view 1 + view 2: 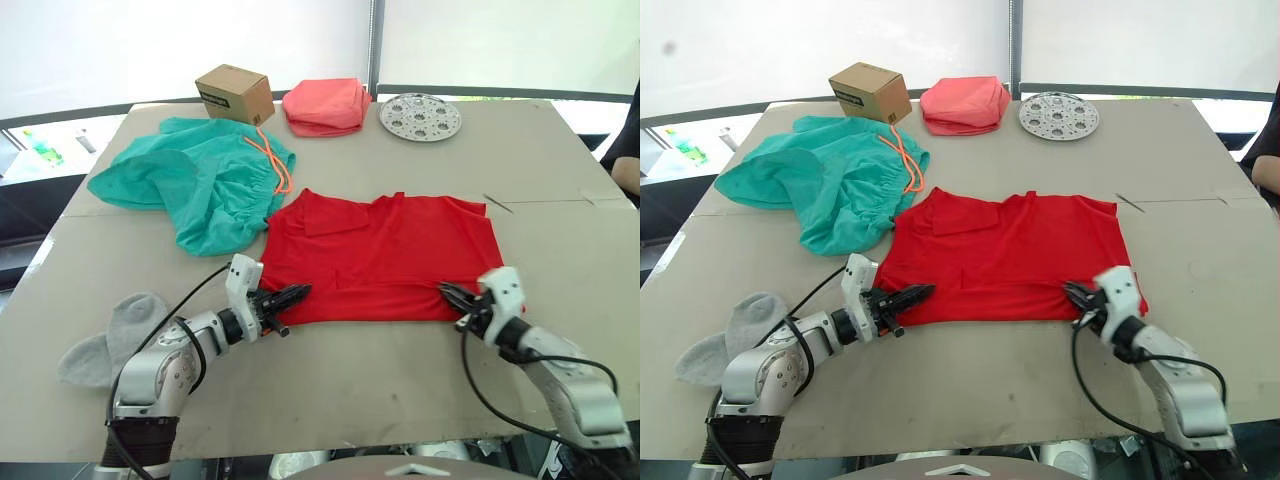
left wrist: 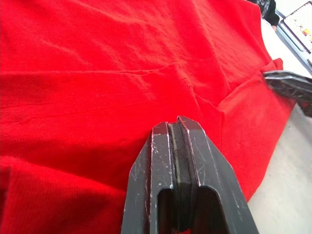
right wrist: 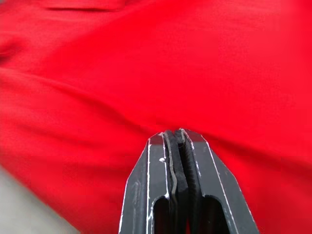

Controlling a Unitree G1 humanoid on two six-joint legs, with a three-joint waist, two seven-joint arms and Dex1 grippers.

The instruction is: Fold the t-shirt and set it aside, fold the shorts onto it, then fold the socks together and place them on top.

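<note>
Spread flat mid-table: t-shirt (image 1: pixel 380 258), part folded, ready for another fold. Pinched at near left corner by left gripper (image 1: pixel 296 295), at near right corner by right gripper (image 1: pixel 452 296), fingers pressed together. Waiting far left: shorts (image 1: pixel 200 185); near left: socks (image 1: pixel 112 337).

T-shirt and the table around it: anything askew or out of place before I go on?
Nothing is spilled or damaged. The t-shirt lies flat but slightly skewed. The shorts are bunched, one edge touching the t-shirt's corner. The socks lie loose, unpaired.
</note>
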